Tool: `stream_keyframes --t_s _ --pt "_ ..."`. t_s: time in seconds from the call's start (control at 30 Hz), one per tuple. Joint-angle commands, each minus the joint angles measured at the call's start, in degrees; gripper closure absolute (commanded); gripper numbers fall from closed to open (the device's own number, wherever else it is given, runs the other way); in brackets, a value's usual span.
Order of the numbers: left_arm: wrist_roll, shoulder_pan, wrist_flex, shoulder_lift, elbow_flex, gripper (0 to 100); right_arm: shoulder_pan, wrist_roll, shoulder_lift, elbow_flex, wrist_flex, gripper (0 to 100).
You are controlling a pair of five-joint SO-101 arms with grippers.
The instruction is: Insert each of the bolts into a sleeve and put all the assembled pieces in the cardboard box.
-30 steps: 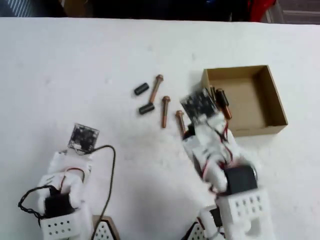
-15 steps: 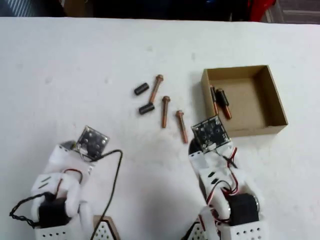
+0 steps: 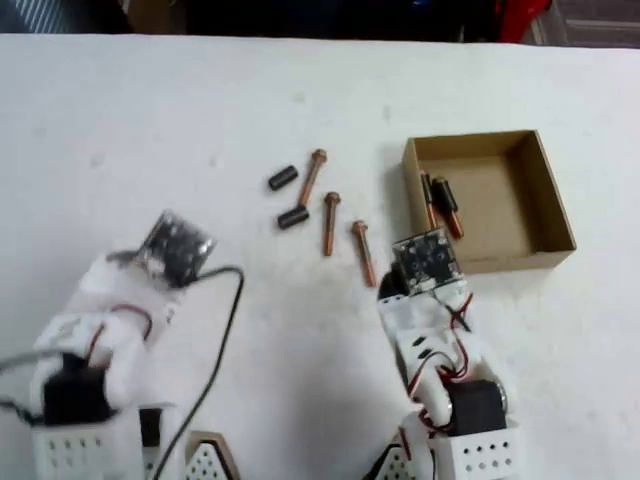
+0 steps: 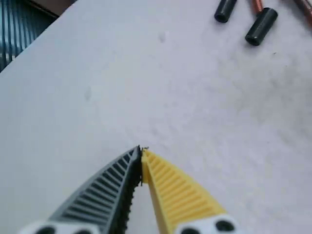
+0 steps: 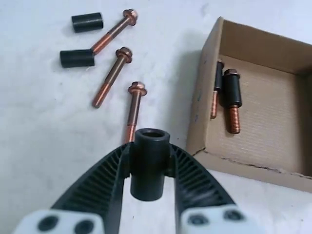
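Observation:
Three copper bolts [image 3: 331,222] lie loose mid-table, shown closer in the right wrist view as bolts [image 5: 113,70]. Two black sleeves [image 3: 283,179] [image 3: 292,217] lie beside them. My right gripper [image 5: 147,168] is shut on a third black sleeve [image 5: 148,163], held upright just in front of the nearest bolt [image 5: 133,106]. The cardboard box [image 3: 545,193] stands to the right and holds two assembled pieces [image 5: 232,100]. My left gripper [image 4: 141,152] is shut and empty over bare table, with the two sleeves [image 4: 261,26] ahead of it.
The white table [image 3: 150,120] has wide free room at the left and back. A black cable [image 3: 222,330] trails from the left arm near the front edge. Dark clutter lines the far edge beyond the table.
The right arm has drawn back from the box toward the front with the sleeve in its gripper. The left arm has swung a little toward the loose parts.

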Motion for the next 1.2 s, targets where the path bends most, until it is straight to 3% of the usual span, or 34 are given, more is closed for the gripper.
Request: stream_keyframes --t_s 0.0,0.2,0.43,0.6,0.7,1.17 --pt "4.7 6.2 0.0 11.3 -8.4 98 4.6 -0.7 -0.7 0.4 -4.2 98.1" --pt "9.8 16.4 -0.3 26.2 -15.4 98 9.8 -0.7 -0.8 5.7 -12.0 98.1" --pt "15.0 21.8 -4.3 41.3 -22.4 98 12.3 -0.7 -0.8 7.7 -14.9 98.1" --pt "20.7 26.9 -5.5 48.9 -24.7 88 12.4 -0.7 -0.8 8.7 -14.9 98.1" --pt "22.9 30.1 -7.6 52.4 -26.8 88 13.9 -0.7 -0.8 8.8 -16.2 98.1" --pt "41.4 32.6 -16.1 74.9 -41.3 88 16.0 -0.7 -0.8 10.4 -16.8 98.1"
